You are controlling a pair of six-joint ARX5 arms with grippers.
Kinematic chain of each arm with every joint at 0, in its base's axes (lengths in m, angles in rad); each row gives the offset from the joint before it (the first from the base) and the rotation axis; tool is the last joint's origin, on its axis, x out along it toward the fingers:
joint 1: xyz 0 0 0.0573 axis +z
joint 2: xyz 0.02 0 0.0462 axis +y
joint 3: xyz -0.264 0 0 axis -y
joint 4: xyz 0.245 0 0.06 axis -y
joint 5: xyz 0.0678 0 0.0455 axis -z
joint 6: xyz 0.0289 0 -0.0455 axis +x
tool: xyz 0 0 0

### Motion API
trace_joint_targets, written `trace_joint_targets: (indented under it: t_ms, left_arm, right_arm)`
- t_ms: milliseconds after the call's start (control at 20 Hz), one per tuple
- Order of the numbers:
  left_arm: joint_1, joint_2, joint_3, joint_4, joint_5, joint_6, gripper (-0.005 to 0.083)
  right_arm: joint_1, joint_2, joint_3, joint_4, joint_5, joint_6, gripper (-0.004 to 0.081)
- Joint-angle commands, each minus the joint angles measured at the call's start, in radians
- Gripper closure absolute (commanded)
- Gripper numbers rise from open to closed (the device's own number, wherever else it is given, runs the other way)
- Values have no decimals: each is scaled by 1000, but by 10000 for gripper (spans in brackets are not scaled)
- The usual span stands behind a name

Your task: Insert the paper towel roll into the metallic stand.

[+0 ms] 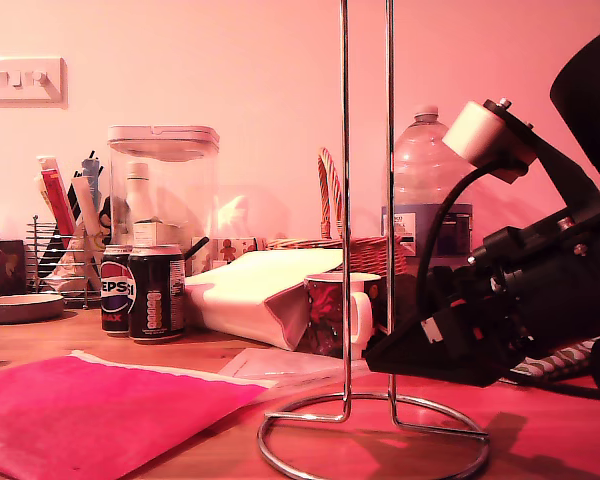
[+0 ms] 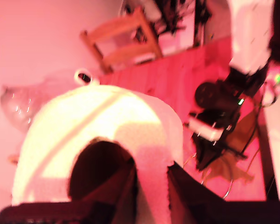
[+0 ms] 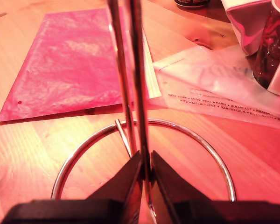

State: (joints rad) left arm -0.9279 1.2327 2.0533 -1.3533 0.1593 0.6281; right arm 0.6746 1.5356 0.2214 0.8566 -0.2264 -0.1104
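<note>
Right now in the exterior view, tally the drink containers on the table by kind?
Soda cans: 2, a Pepsi can and a dark can beside it.
Mugs: 1, the patterned mug.
Plastic water bottles: 1, the water bottle at the back.
Total: 4.

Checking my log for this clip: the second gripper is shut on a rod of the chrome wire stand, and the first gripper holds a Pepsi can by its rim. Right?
One slip. My first gripper holds the thick white paper towel roll, not a can, as the first wrist view shows. The rest stands: my second gripper is shut on a rod of the thin chrome wire metallic stand.
</note>
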Motion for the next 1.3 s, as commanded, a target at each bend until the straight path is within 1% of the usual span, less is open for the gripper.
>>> trace_joint_targets:
  t_ms: [0,350,550,650,800,950,1050,1250]
  left_arm:
    - [-2,37,6,14,6,0,795]
    - [3,127,6,40,37,8,795]
    - [12,169,6,8,42,8,795]
    - [12,162,13,14,39,9,795]
    - [11,139,71,7,38,7,795]
    - [11,131,127,-4,35,-30,795]
    - [11,132,130,-7,35,-54,795]
    - [11,155,130,-9,35,-62,795]
  right_arm:
    - [13,23,-3,-9,-3,0,780]
    - [19,23,-2,-9,-3,-3,780]
    - [19,23,-2,-9,-3,-3,780]
    - [19,23,-2,-9,-3,-3,780]
    - [19,23,-2,-9,-3,-4,780]
    - [20,23,-2,-10,-4,-10,780]
    - [32,23,-2,-10,-4,-21,780]
    - [53,23,3,-14,-2,-29,780]
